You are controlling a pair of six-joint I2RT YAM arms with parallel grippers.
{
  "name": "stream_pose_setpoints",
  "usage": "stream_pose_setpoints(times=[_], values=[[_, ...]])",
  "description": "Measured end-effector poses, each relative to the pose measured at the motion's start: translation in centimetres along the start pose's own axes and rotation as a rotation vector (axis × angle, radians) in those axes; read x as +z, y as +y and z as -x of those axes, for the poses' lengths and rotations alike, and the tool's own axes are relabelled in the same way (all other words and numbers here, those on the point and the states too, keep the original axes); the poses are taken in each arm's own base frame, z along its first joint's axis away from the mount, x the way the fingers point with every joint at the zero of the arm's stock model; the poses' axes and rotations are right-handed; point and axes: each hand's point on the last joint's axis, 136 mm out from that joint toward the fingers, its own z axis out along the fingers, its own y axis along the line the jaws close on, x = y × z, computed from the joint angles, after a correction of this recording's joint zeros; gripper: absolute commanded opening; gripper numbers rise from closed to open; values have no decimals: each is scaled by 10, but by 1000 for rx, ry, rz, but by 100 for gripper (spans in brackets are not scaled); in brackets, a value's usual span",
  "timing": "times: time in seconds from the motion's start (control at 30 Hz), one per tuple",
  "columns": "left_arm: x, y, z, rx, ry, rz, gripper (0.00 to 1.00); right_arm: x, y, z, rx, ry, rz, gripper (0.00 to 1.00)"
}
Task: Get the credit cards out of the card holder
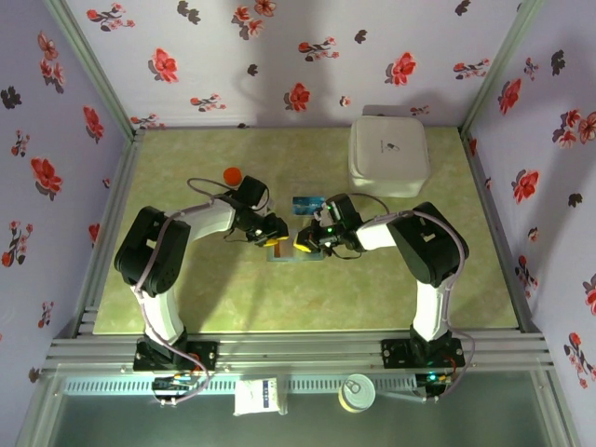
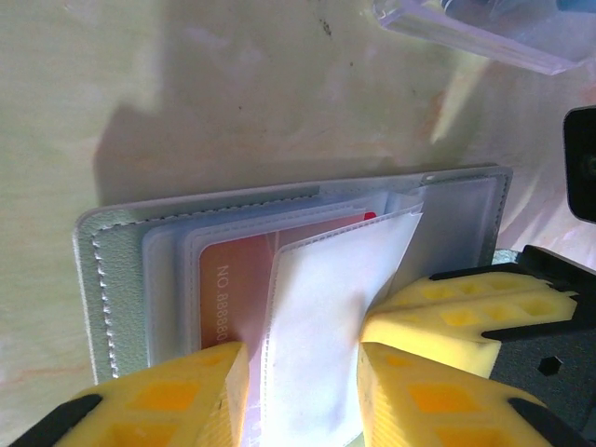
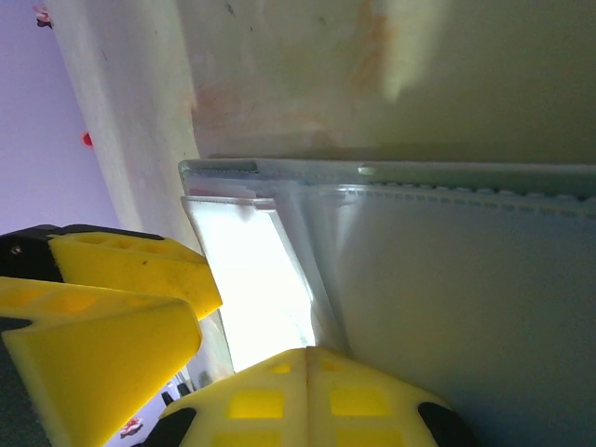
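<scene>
From above, the card holder (image 1: 291, 255) lies open and flat at the middle of the table (image 1: 186, 279), with both my arms bent in over it. My left gripper (image 1: 277, 239) is over its left panel and my right gripper (image 1: 307, 245) over its right. A blue card (image 1: 308, 204) lies on the table just beyond the holder, so I judge that one is out. The white box (image 1: 388, 156) sits well apart at the far right.

Through my left wrist camera, the red card (image 2: 233, 279) sits inside a clear pocket, with its printed number showing through. My left fingers stand part-way apart, and a loose clear sleeve leaf (image 2: 321, 326) rises between them. The leaf touches one pad and is clear of the other, so I have hold of nothing firm. A yellow finger of my right gripper (image 2: 466, 298) rests just beside it, at the holder's edge.

Through my right wrist camera, my right fingertips are pressed together with nothing visible between them. They are set against the holder's pockets (image 3: 447, 307), and I read this as pinning the holder down.

I take the step in hand to be freeing the red card. The next move calls for getting past the loose leaf, closing my left pads on the card's exposed edge and sliding it out along the pocket. My right gripper needs to keep the holder from dragging with it.
</scene>
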Motion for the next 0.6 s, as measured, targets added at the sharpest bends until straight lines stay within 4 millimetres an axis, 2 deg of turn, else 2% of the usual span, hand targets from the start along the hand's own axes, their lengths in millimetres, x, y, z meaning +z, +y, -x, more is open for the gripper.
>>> stream_pose_setpoints(times=[0.5, 0.6], values=[[4, -16, 3, 4, 0, -73, 22, 0, 0, 0, 3, 3, -6, 0], [3, -19, 5, 8, -3, -90, 22, -2, 1, 0, 7, -1, -13, 6]])
